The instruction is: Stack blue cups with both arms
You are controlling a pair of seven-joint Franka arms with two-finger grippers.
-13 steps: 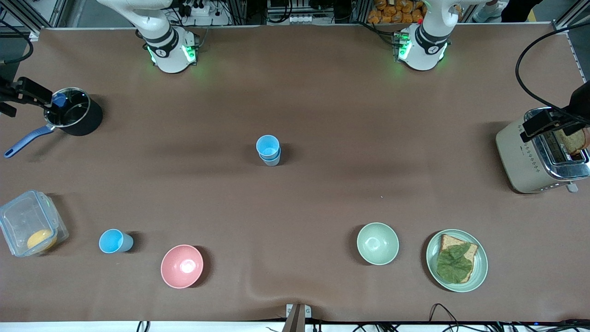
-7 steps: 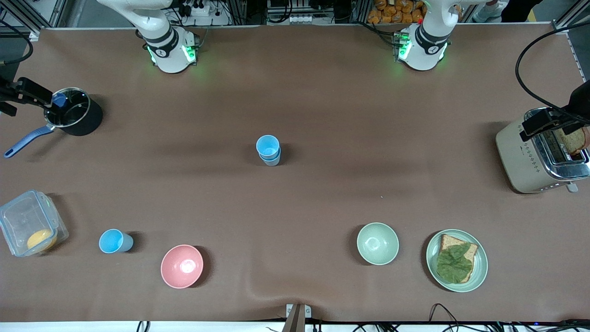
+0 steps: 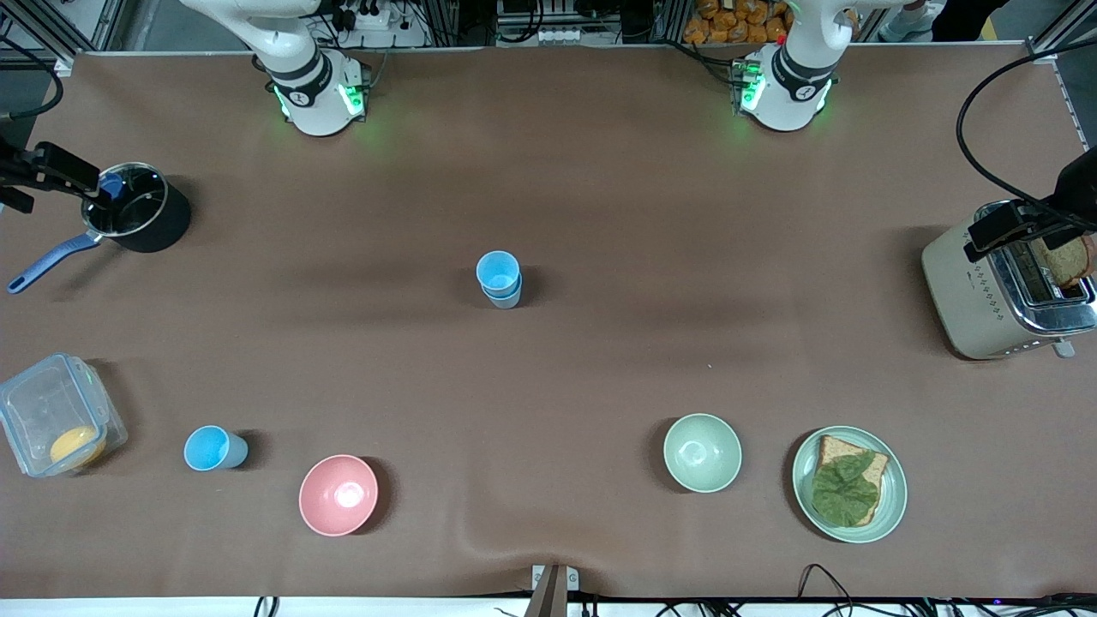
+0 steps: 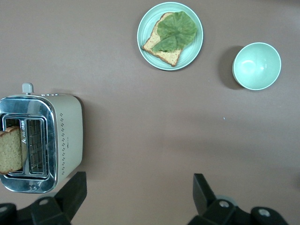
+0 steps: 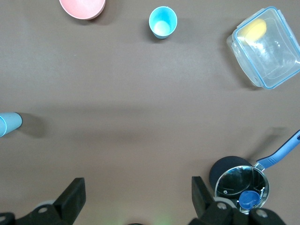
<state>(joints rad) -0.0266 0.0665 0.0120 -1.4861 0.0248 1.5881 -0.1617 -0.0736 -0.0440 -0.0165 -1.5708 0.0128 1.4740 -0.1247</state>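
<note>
Two blue cups (image 3: 499, 278) stand nested in a stack at the middle of the table; the stack shows at the edge of the right wrist view (image 5: 9, 124). A single blue cup (image 3: 210, 448) stands upright beside the pink bowl (image 3: 338, 494), toward the right arm's end; it also shows in the right wrist view (image 5: 162, 21). My right gripper (image 5: 138, 190) is open and empty, high over the black pot (image 3: 137, 214). My left gripper (image 4: 139, 187) is open and empty, high over the toaster (image 3: 1007, 291).
A clear lidded container (image 3: 56, 424) lies near the single cup. A pale green bowl (image 3: 702, 452) and a plate with bread and a leaf (image 3: 848, 484) sit toward the left arm's end, near the front camera. The toaster holds a slice of bread (image 4: 10, 150).
Both grippers have drifted very slightly in the front view. The cups and bowls have not moved.
</note>
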